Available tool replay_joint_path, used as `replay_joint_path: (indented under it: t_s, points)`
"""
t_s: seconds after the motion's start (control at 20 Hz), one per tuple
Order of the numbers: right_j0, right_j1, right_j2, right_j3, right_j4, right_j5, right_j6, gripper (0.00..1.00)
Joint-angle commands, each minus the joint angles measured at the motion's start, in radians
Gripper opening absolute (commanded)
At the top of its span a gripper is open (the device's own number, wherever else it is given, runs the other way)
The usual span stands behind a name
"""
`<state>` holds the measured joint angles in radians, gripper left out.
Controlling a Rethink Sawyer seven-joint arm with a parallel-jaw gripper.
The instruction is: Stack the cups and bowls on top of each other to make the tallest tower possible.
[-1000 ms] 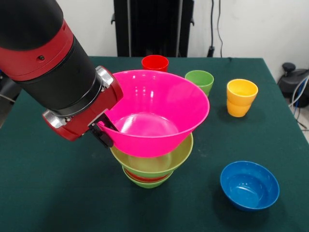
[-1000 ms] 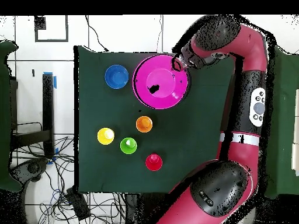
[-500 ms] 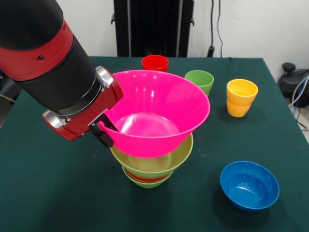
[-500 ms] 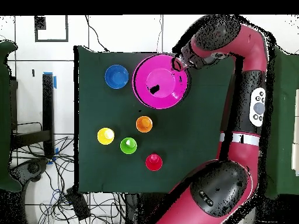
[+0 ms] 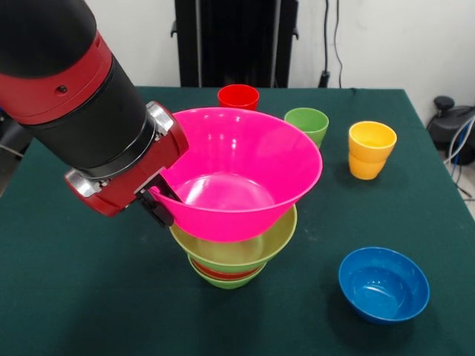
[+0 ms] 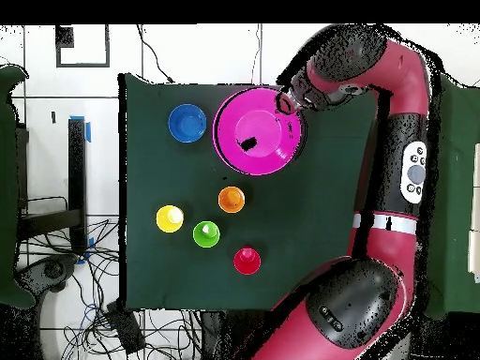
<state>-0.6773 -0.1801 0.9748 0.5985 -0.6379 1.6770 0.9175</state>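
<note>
The huge pink bowl [image 5: 245, 170] sits slightly tilted on top of the tower, above the large lime green bowl [image 5: 241, 251], the red-orange bowl [image 5: 223, 272] and the small green bowl [image 5: 226, 282]. My gripper [image 5: 158, 199] is shut on the pink bowl's left rim; in the overhead view the gripper [image 6: 284, 103] is at the rim of the pink bowl [image 6: 258, 131]. The blue bowl [image 5: 384, 284] stands alone. The red cup [image 5: 238, 96], light green cup [image 5: 306, 123] and yellow cup [image 5: 371, 148] stand behind. The orange cup [image 6: 231, 199] shows only from overhead. The purple cup is out of view.
The green table [image 5: 74, 297] carries everything. The cups stand in a loose group on the robot's side of the tower, with the blue bowl [image 6: 187, 123] beside the tower. My arm [image 6: 403, 141] reaches in along the table's right edge in the overhead view.
</note>
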Motion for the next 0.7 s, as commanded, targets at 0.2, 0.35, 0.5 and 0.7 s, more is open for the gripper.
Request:
replay_joint_path:
  t_s: [0.2,0.35,0.5,0.7]
  points:
    - [0.005,0.024,-0.044,0.038,-0.024,-0.043,-0.276,0.00]
    - [0.005,0.024,-0.042,0.039,-0.021,-0.043,-0.271,0.00]
    - [0.006,0.025,-0.043,0.041,-0.017,-0.043,-0.259,0.00]
    - [0.006,0.024,-0.044,0.046,-0.014,-0.048,-0.249,0.00]
